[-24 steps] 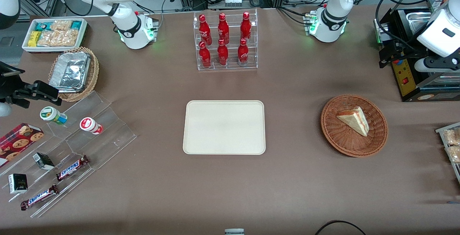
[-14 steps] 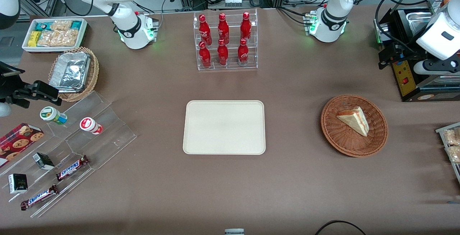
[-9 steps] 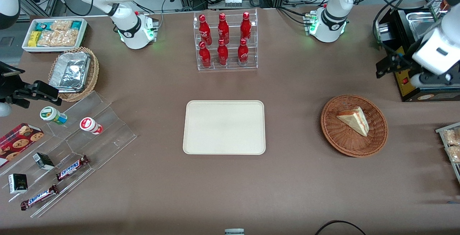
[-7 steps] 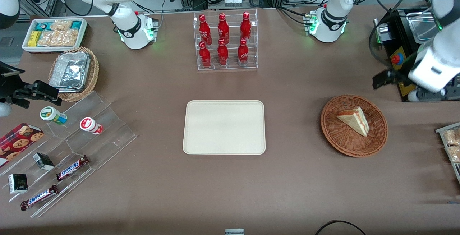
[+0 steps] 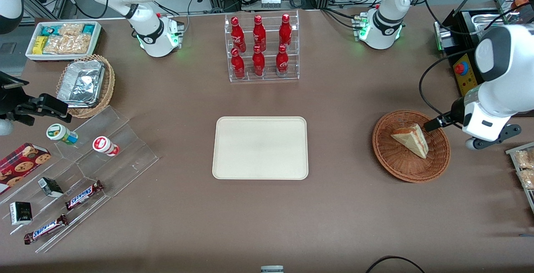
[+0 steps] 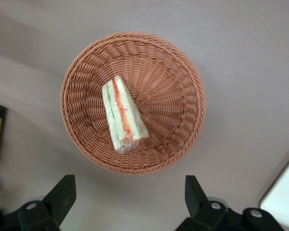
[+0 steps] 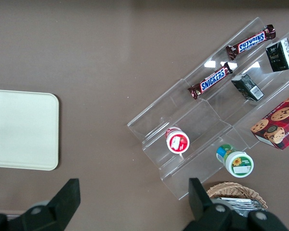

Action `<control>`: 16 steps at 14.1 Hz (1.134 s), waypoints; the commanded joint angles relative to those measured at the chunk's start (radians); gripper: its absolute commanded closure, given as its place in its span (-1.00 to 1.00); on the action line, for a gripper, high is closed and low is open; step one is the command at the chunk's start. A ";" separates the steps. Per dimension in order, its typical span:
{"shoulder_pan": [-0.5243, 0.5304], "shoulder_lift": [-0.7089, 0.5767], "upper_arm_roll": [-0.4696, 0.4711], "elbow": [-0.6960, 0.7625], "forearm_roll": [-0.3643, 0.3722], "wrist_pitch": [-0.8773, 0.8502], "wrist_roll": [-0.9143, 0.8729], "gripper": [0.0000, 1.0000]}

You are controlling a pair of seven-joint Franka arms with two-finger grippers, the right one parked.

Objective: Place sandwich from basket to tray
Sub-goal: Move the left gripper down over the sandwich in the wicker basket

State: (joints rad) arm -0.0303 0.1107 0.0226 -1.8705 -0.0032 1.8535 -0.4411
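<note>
Sandwich (image 6: 122,114) lay in the basket (image 6: 183,91) (filling edge up), nothing touching it. Above the basket's working-arm side hung the gripper (image 6: 127,199), fingers (image 6: 62,195) spread wide, wrist pointing down. The tray (image 5: 260,147) sat well apart.

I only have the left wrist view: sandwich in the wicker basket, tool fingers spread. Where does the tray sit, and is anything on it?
Observer: In the front view the cream tray lies mid-table, toward the parked arm's end from the basket, with nothing on it.
Reviewer: Where is the tool relative to the basket?
Observer: The tool hangs over the basket's rim toward the working arm's end, beside the sandwich.
Reviewer: Anything near the tray?
Observer: A clear rack of red bottles stands farther from the front camera than the tray.
</note>
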 commanded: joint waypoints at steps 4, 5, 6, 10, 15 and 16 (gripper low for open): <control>0.010 0.013 -0.009 -0.220 -0.009 0.306 -0.265 -1.00; 0.009 0.029 -0.009 -0.245 -0.005 0.347 -0.312 -1.00; 0.010 0.040 -0.009 -0.259 -0.001 0.369 -0.312 -1.00; 0.012 0.076 -0.006 -0.335 -0.006 0.466 -0.358 -1.00; 0.012 0.138 0.016 -0.368 -0.003 0.555 -0.367 -1.00; 0.010 0.155 0.016 -0.366 -0.003 0.561 -0.373 -1.00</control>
State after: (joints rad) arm -0.0279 0.2455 0.0415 -2.2246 -0.0038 2.3777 -0.7933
